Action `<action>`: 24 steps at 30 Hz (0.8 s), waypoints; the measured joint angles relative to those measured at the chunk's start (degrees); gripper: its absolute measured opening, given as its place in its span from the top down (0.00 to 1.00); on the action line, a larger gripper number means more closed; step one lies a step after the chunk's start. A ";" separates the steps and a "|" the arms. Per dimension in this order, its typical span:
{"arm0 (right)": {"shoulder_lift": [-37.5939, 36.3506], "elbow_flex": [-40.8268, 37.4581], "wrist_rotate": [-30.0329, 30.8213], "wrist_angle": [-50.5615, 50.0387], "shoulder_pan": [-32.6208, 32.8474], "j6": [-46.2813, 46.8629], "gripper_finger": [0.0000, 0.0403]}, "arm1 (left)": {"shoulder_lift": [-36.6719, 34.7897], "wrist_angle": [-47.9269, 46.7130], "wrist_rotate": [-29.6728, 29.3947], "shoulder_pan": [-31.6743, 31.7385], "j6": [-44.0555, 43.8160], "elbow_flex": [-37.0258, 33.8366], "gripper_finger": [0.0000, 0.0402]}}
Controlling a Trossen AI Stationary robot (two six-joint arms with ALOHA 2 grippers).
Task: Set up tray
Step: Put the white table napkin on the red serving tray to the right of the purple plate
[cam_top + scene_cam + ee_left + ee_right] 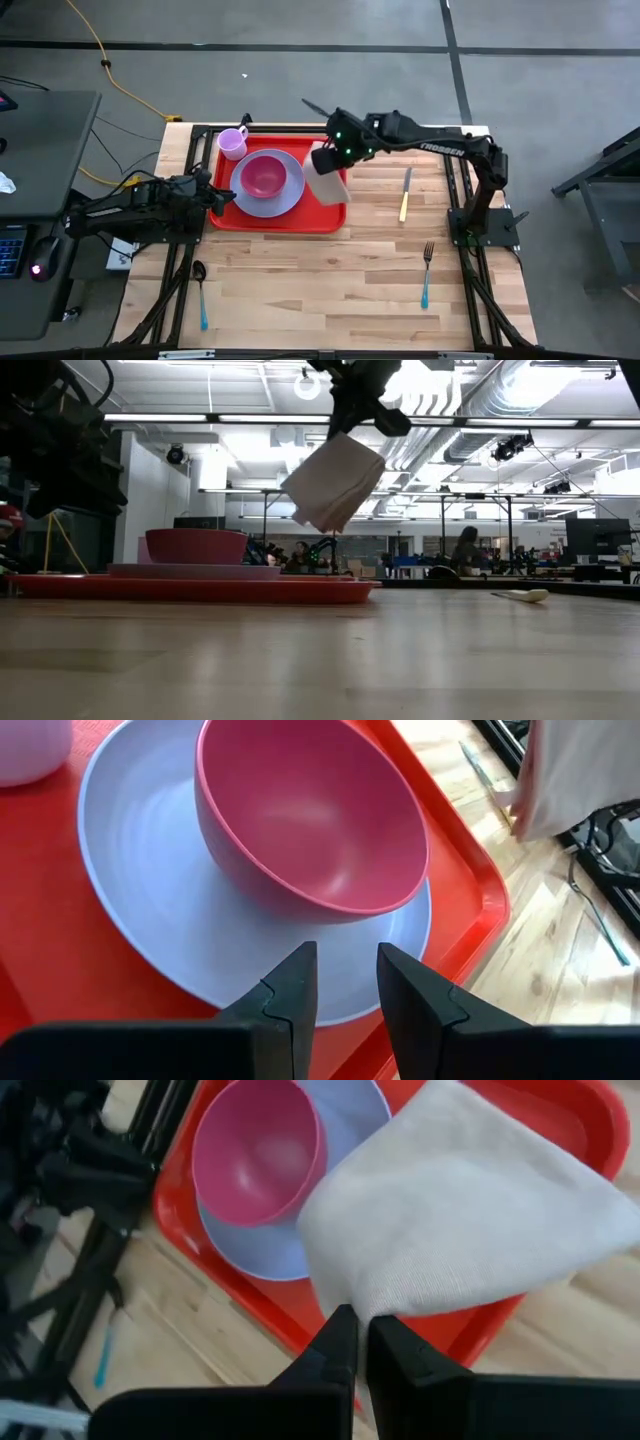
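Note:
The red tray lies on the wooden table at the centre left. On it rests a lavender plate with a pink bowl standing on it, and a lavender cup stands at the tray's far left corner. My right gripper is shut on a folded white napkin above the tray's right edge. My left gripper hovers over the tray's left side. Its fingers are a little apart and empty, above the plate's rim. My right gripper pinches the napkin by a corner between its two fingers, coming from above and pointing down. The napkin hangs below the fingers, tilted and spread, lifted clear of the tray. I cannot tell how many layers are held.
A knife with a yellow handle lies right of the tray. A fork with a blue handle lies at the near right, and a spoon with a blue handle at the near left. Bare wood lies in front of the tray.

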 joint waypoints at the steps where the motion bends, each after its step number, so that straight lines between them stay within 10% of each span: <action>1: -0.02 -0.52 0.80 0.74 0.97 2.12 1.00 | 0.00 0.05 0.02 0.00 0.02 0.00 0.66; 24: 0.00 -27.30 2.20 26.98 5.99 19.22 1.00 | 0.00 0.11 0.53 0.00 0.02 0.02 0.66</action>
